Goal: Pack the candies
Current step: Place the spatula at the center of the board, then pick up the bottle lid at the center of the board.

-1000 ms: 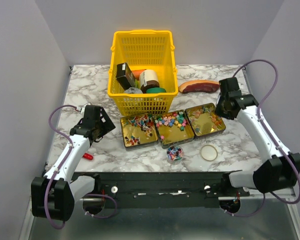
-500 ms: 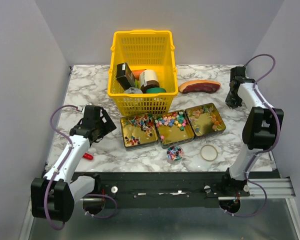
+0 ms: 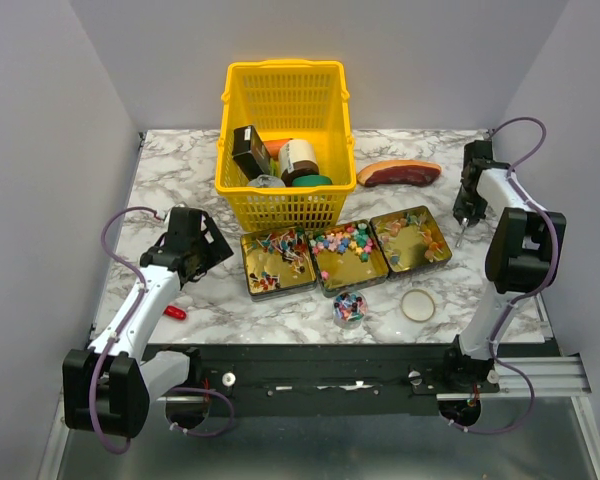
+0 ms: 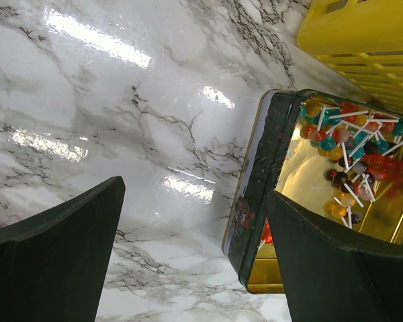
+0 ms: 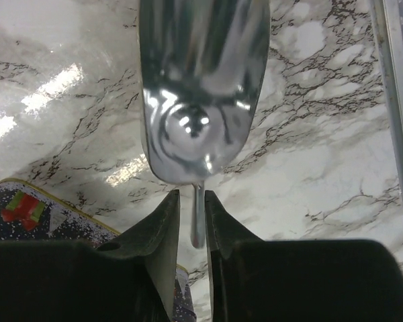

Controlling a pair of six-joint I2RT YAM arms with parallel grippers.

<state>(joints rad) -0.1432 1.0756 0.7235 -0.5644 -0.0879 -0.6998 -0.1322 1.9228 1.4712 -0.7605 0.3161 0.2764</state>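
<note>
Candies (image 3: 345,243) fill the tins (image 3: 250,270) — left of the right gripper (image 5: 191,198), jaws flanking a scoop (image 5: 201,87) handle, grip unclear. Left gripper (image 4: 195,191) gapes wide, nearer.

Right gripper (image 5: 192,201) swung rightward, seemingly loosening around the scoop (image 5: 201,87).

The left gripper (image 4: 195,191) hung over the marble table (image 4: 107,100), jaws spread wide. Its right-hand jaw stood beside a gold-lined tin (image 4: 252,201) of lollipops (image 4: 352,151), near the yellow basket (image 4: 363,33).
</note>
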